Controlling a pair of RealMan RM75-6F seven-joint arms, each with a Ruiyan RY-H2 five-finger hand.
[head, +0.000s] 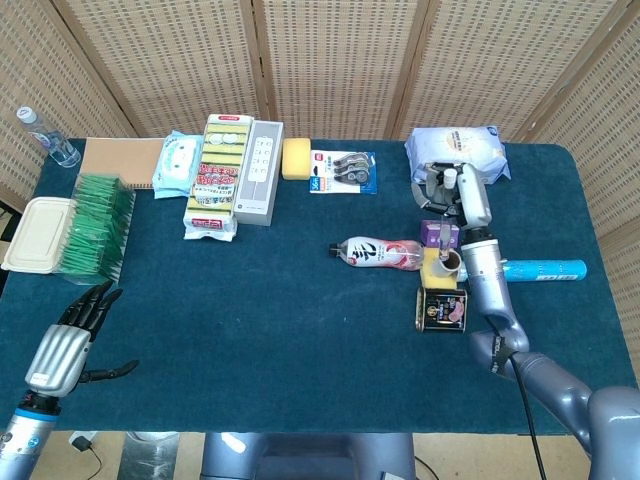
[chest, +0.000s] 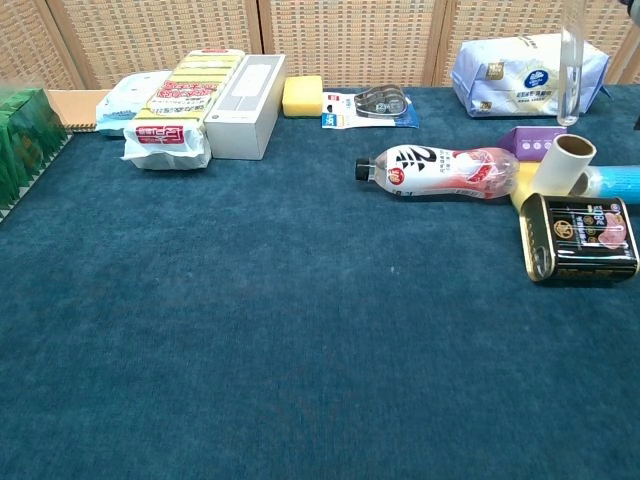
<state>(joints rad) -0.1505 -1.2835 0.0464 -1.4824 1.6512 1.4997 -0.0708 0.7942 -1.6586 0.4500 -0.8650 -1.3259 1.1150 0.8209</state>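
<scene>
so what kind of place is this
Probably a robot test or data-collection bench, not a home. A table under blue cloth stands before woven folding screens, with unrelated groceries laid out in the open: a drink bottle, a tin, wipes.

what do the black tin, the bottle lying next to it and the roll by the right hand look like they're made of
Black tin: likely printed metal, glossy, with a rolled rim. Bottle: clear plastic, see-through around its label, dark cap. Roll: seemingly a cardboard core, matte tan, hollow end. The right hand is above them, touching none.
</scene>
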